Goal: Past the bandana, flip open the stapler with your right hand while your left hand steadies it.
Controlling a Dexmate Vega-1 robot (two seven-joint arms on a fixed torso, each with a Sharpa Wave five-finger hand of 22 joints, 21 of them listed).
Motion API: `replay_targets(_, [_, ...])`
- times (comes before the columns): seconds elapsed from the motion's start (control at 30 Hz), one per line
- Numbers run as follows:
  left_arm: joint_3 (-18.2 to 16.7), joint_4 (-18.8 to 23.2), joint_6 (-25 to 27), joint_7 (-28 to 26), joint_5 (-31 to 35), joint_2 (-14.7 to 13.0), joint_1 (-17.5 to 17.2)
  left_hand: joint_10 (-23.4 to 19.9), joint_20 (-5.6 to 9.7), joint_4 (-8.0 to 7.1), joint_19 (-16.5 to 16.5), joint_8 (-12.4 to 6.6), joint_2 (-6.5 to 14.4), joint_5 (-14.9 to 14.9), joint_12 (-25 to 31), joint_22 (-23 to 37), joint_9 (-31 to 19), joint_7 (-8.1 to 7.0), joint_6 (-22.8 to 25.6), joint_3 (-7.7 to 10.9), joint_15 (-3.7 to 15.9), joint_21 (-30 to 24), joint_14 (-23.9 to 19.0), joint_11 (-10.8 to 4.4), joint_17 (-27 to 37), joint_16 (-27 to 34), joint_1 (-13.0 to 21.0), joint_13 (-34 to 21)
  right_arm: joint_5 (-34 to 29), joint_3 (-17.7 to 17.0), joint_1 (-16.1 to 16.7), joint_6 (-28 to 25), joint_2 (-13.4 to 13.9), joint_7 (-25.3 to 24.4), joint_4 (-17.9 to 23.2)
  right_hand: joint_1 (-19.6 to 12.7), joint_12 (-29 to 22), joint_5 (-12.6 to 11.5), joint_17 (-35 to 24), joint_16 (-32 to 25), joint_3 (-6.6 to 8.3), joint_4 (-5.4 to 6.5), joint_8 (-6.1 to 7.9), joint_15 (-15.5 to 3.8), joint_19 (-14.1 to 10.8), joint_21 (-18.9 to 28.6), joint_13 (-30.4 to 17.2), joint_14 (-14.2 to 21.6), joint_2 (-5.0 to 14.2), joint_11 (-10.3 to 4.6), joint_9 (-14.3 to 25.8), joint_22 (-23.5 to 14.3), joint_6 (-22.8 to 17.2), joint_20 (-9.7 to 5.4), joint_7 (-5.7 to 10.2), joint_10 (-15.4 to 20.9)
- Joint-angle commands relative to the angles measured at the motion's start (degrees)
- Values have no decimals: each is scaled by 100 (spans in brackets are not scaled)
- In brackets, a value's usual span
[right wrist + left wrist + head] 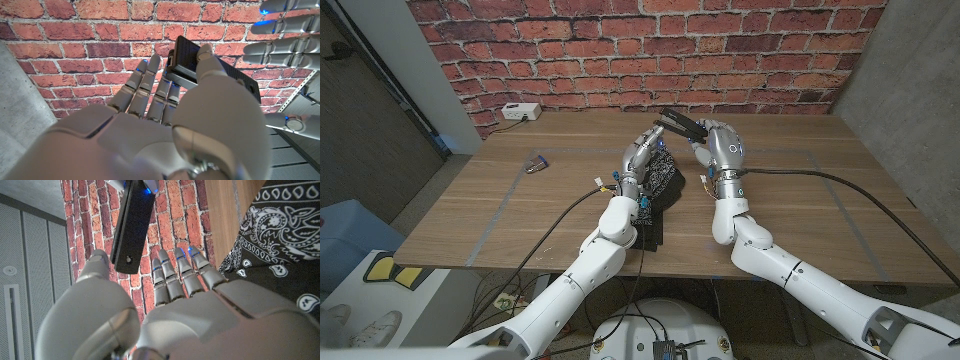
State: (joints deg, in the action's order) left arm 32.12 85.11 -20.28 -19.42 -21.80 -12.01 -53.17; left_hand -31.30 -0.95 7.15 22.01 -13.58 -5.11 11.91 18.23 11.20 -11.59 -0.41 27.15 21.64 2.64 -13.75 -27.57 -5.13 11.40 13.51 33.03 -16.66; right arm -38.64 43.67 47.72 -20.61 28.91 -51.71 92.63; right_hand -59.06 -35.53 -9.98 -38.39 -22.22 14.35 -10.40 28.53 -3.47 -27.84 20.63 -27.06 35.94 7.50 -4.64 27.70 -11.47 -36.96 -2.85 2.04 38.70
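From the head camera, the black, slim, boxy stapler point(682, 125) is held up above the far half of the wooden table point(820, 200), just beyond the crumpled black paisley bandana point(661, 182), with the glossy silver right hand point(720, 150) gripping one end and the left hand point(642, 152) reaching up to its other end. In the left wrist view the stapler point(132, 225) is a long matte black bar against the rough red brick wall point(172, 225), the left hand point(175, 305) below it with straight, spread fingers that grasp nothing here, and the white-printed bandana point(280, 235) beside it. The right wrist view shows the right hand point(165, 125) pinching the stapler's point(190, 65) ribbed end between thumb and fingers, the left hand's fingers point(280, 47) splayed near the other end.
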Motion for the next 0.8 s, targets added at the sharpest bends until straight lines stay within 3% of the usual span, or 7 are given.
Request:
replay_targets(0.03, [20, -50, 16, 113, -114, 14, 38, -91, 14, -6, 60, -43, 85, 22, 34, 13, -25, 4, 94, -25, 485, -17, -86, -26, 31, 61, 32, -22, -3, -2, -22, 199, 2, -40, -99, -190, -31, -25, -36, 23, 331, 322, 67, -1003, -4, 45, -35, 30, 236, -575, 38, -6, -750, -119, 721, 583])
replay_targets(0.2, [30, -82, 0, 158, -130, 15, 63, -63, 26, -3, 55, -22, 97, 19, 18, 14, -27, -86, 58, -39, 501, -14, -74, -69, 38, 56, 46, -30, -1, -2, -37, 237, -13, -41, -138, -187, -20, -25, -50, 35, 329, 325, 64, -1003, -6, 56, -18, 39, 239, -574, 33, -6, -754, -119, 718, 593])
replay_targets(0.53, [61, -340, -287, 464, -230, 66, 153, -42, 69, 25, 11, -10, 243, 35, 1, 13, -37, -113, 51, 10, 539, 7, -32, -161, 58, 49, 184, -50, 13, -5, -26, 271, -27, -52, -171, -190, -17, -27, -76, 64, 327, 321, 58, -1008, -1, 73, -29, 53, 237, -573, 24, -5, -758, -122, 716, 588])
replay_targets(0.8, [57, -311, -230, 398, -214, 79, 135, -157, 110, 31, 13, -50, 311, 32, 40, 12, -46, -184, 166, 8, 605, 8, -85, -189, 69, 74, 237, -68, 53, -11, -13, 365, -23, -59, -203, -185, -14, -28, -97, 94, 326, 327, 50, -1006, 18, 84, -44, 59, 242, -588, 24, -6, -745, -138, 727, 578])
